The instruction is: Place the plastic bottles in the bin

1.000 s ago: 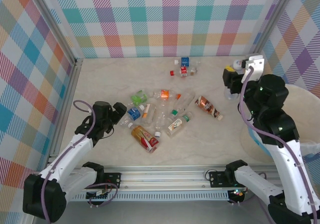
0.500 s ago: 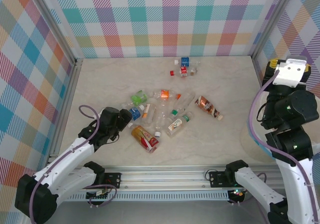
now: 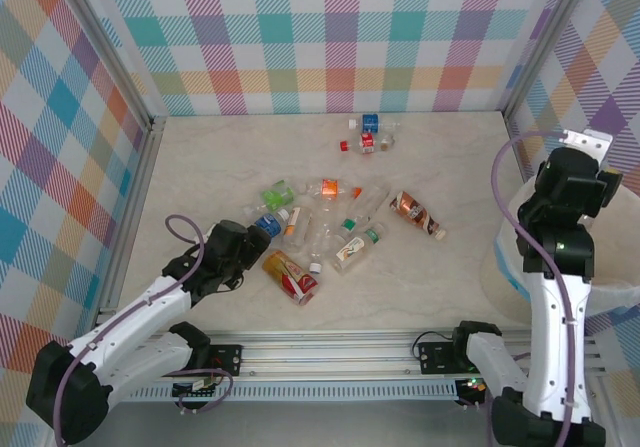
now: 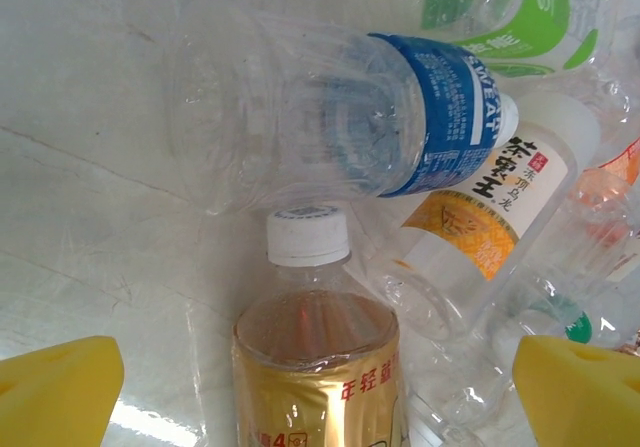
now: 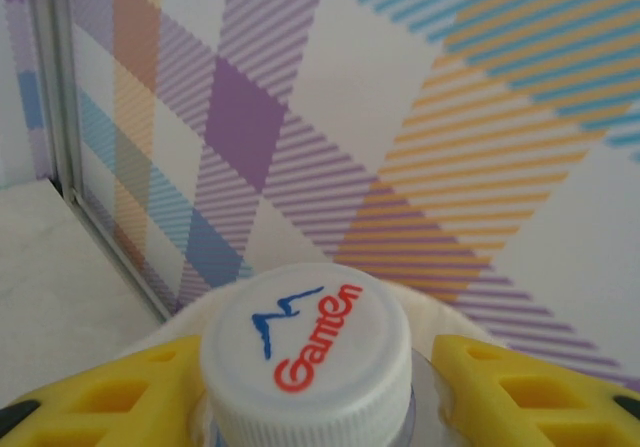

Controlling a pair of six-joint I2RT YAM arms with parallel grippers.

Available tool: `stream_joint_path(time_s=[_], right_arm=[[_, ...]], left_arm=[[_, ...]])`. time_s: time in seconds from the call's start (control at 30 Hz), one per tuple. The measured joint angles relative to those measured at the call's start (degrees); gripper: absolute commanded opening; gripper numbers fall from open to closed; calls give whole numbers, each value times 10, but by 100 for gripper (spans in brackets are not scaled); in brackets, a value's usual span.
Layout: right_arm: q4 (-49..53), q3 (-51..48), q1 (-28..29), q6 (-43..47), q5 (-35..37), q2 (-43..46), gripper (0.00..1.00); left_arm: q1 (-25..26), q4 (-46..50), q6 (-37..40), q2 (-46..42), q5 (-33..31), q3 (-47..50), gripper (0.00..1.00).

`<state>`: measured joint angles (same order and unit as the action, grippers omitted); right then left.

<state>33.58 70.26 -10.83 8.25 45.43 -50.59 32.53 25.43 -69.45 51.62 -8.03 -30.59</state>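
The left gripper (image 4: 320,392) is held wide open with nothing in it, just above a clear plastic bottle with a gold label and white cap (image 3: 290,274). Other small clear plastic bottles (image 3: 330,217) are spread on the pale table (image 3: 200,157) behind it. At the right, a clear bottle with a white cap (image 5: 300,337) is pinched by the right gripper (image 5: 310,399) above the big round white bin (image 3: 503,262). Two more bottles (image 3: 370,135) are seen near the far wall (image 3: 320,47).

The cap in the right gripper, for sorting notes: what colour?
White bottle cap, printed red and blue; right wrist view.
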Motion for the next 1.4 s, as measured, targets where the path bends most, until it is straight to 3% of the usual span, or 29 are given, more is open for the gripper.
stream_joint_path(time_s=[0.13, 0.37, 0.63, 0.73, 0.8, 0.83, 1.17, 1.4], right_arm=[[48, -15, -43, -47, -23, -15, 52], [84, -41, -50, -88, -29, -20, 74], [111, -39, -50, -109, -108, -13, 85], [122, -27, -52, -117, -155, -8, 87], [127, -17, -51, -124, -196, -4, 99], [128, -14, -51, -126, -214, -2, 100], [93, -8, -51, -158, -402, 63, 100], [-2, -51, -51, -192, -632, 105, 100]], left_arm=[[8, 1, -7, 2, 0, 5, 100], [31, -5, -22, 32, 0, 6, 100], [49, -33, -34, 62, 5, 14, 100], [50, -49, -37, 68, 6, 19, 99], [50, -61, -36, 75, 6, 21, 99], [50, -64, -36, 78, 6, 21, 99], [50, -123, -31, 123, 11, 21, 91], [50, -156, -31, 167, 19, 21, 82]])
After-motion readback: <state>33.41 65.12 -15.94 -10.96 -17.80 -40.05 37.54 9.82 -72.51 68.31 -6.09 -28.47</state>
